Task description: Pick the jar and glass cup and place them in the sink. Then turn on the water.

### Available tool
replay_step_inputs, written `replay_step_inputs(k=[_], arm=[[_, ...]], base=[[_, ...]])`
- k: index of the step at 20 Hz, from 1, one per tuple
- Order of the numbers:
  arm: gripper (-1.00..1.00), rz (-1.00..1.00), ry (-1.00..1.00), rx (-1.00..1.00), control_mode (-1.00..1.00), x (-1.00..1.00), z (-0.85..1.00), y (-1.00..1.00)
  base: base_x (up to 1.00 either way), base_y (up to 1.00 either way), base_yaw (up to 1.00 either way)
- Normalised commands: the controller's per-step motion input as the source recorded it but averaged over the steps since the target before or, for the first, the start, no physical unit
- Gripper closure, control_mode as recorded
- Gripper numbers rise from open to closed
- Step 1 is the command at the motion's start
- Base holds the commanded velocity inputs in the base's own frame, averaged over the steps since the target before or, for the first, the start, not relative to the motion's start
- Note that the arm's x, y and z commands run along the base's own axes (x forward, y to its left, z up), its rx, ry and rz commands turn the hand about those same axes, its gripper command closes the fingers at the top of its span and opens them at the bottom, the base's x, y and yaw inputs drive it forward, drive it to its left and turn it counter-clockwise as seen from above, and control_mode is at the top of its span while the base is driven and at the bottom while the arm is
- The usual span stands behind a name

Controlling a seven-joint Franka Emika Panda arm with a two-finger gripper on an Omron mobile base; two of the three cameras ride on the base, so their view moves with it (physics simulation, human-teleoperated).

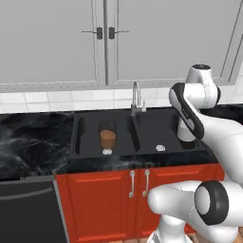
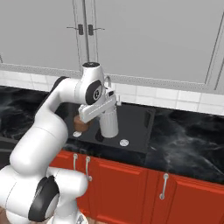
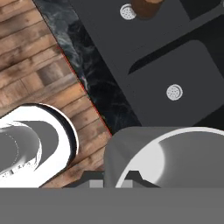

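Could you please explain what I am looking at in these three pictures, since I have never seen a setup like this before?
This is a rendered kitchen with a white robot arm on a mobile base. Two pictures come from cameras on that base, looking forward over the arm from its left and its right. The third comes from a camera on the hand, looking down along the gripper.

Set into the dark marble counter is a black two-basin sink with a chrome tap; no water is running. A brown jar already stands in the left basin. The arm holds a pale glass cup over the right basin; its rim fills the bottom of the hand picture. Red cabinets sit below, grey ones above.
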Motion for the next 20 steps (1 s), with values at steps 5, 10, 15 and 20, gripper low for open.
replay_step_inputs(k=[5,10,15,20], arm=[[1.0,0.0,0.0,0.0,1.0,0.0,0.0,0.0],[1.0,0.0,0.0,0.0,1.0,0.0,0.0,0.0],[1.0,0.0,0.0,0.0,1.0,0.0,0.0,0.0],[1.0,0.0,0.0,0.0,1.0,0.0,0.0,0.0]], base=[[0.53,-0.21,0.17],[0.53,-0.21,0.1],[0.31,-0.2,0.0],[0.2,-0.08,0.0]])
